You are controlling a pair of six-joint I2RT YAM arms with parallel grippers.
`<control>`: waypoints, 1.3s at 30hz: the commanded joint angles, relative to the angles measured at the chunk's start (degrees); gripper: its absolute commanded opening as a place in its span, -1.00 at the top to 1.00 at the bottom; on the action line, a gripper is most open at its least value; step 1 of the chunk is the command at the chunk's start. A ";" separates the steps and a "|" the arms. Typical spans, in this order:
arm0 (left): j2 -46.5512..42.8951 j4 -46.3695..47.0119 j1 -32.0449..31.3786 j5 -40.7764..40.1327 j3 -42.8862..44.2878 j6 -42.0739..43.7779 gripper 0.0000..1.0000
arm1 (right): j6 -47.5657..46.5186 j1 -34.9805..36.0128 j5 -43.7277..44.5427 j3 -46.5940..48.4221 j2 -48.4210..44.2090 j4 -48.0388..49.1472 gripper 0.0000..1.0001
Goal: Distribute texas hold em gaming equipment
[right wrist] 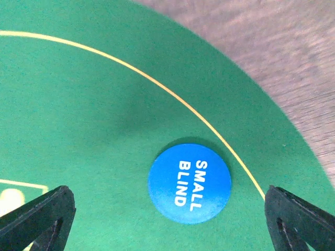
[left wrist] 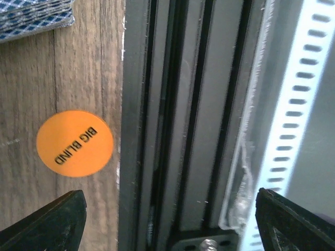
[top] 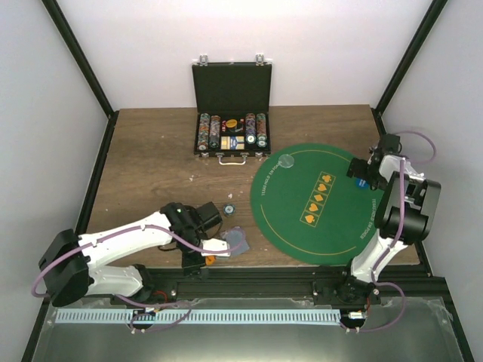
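Observation:
An orange disc marked BIG BLIND (left wrist: 75,143) lies on the wood at the table's near edge, with a stack of blue-backed cards (left wrist: 34,18) beyond it. My left gripper (left wrist: 170,225) is open and empty, with its jaws spread over the black rail beside the disc. It also shows in the top view (top: 202,253). A blue disc marked SMALL BLIND (right wrist: 189,181) lies flat on the green mat (right wrist: 78,104) near its rim. My right gripper (right wrist: 167,225) is open and empty above it. A clear disc (top: 286,160) lies on the mat's far left. One striped chip (top: 228,210) lies on the wood.
The black hinged case (top: 232,136) stands open at the back, with rows of chips in it. The black rail (left wrist: 178,104) and a white slotted strip (left wrist: 293,104) run along the table's near edge. The cage posts stand at both sides.

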 commanded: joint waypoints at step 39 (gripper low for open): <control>5.75 26.15 -0.24 -12.76 -12.94 11.61 0.14 | -0.17 6.12 -10.99 6.26 -20.63 -7.86 -1.00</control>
